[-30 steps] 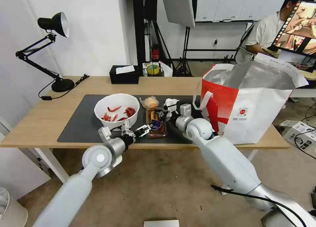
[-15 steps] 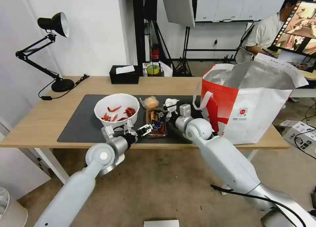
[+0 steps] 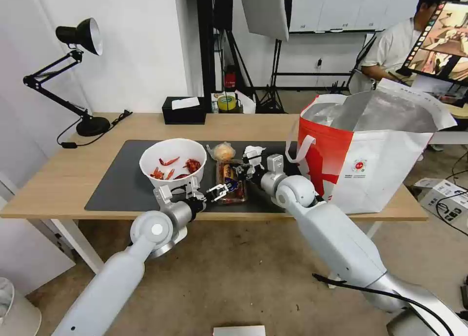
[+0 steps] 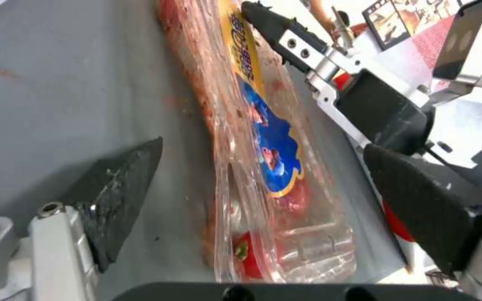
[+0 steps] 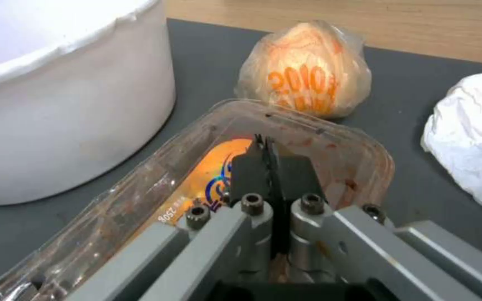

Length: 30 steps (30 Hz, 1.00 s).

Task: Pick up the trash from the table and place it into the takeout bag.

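Note:
A clear hinged tray (image 3: 232, 180) with cherry tomatoes lies on the dark mat (image 3: 117, 180) of the table (image 3: 58, 180). My left gripper (image 3: 217, 191) is open at the tray's near end, and the tray (image 4: 263, 138) lies between its fingers (image 4: 121, 184). My right gripper (image 3: 241, 168) is shut, its tips (image 5: 266, 155) pressed together just over the tray lid (image 5: 330, 142). The white bowl (image 3: 173, 163) with red scraps sits left of the tray. Behind the tray are the small bag of orange food (image 3: 224, 151) and the crumpled tissue (image 3: 253, 153). The takeout bag (image 3: 370, 155) stands open at the right.
A black desk lamp (image 3: 80, 38) stands at the table's back left. A black tissue box (image 3: 184, 110) sits at the back edge. The takeout bag's strap handle (image 3: 300, 148) hangs close to my right arm. A person sits behind the bag at a screen.
My left gripper has moved a little forward and right, closer around the tray's near end. The right gripper has stayed over the tray.

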Motion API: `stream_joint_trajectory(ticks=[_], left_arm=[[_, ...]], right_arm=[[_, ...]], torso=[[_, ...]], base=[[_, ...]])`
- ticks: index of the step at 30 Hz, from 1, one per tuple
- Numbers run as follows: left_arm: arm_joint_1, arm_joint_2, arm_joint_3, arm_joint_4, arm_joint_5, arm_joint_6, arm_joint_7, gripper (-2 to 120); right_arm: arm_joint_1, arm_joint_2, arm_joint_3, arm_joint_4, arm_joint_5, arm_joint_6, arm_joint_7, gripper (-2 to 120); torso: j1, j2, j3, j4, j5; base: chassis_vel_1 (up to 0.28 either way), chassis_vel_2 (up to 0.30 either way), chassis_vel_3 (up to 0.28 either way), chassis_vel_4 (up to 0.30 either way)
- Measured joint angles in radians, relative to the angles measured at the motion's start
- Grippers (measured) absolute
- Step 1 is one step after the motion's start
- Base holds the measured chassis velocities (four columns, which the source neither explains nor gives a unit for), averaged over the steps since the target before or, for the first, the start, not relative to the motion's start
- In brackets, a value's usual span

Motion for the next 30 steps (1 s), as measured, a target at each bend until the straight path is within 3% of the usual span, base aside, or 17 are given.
stream_joint_trajectory(ticks=[6,13,21,22,24,30], left_arm=[[-0.004,-0.002,0.005,0.005,-0.001,-0.004,-0.002,73],[-0.005,-0.002,0.019,-0.003,-0.007,-0.027,-0.006,42],[0.001,-0.004,0.028,-0.002,-0.004,-0.032,-0.011,22],[0.004,0.001,0.031,-0.004,-0.002,-0.033,-0.012,13],[0.007,0.003,0.030,-0.005,-0.001,-0.035,-0.012,5],[0.010,0.010,0.025,-0.013,-0.001,-0.036,-0.012,0]], right_arm=[[-0.002,0.001,0.001,0.000,0.000,0.000,0.000,0],[-0.003,-0.003,0.003,0.005,0.000,0.001,-0.002,0],[-0.001,0.002,0.003,-0.001,0.000,0.001,-0.002,0],[0.000,0.002,0.003,-0.002,0.000,0.001,-0.003,0],[0.000,0.003,0.002,-0.002,0.000,0.001,-0.003,0],[-0.006,0.003,0.002,0.001,0.000,0.001,-0.003,0]], torso=[[0.000,0.000,0.000,0.0000,0.0000],[0.000,0.000,0.000,0.0000,0.0000],[0.000,0.000,0.000,0.0000,0.0000],[0.000,0.000,0.000,0.0000,0.0000],[0.000,0.000,0.000,0.0000,-0.0001],[0.000,0.000,0.000,0.0000,0.0000]], base=[[0.000,0.000,0.000,0.000],[0.000,0.000,0.000,0.000],[0.000,0.000,0.000,0.000],[0.000,0.000,0.000,0.000],[0.000,0.000,0.000,0.000],[0.000,0.000,0.000,0.000]])
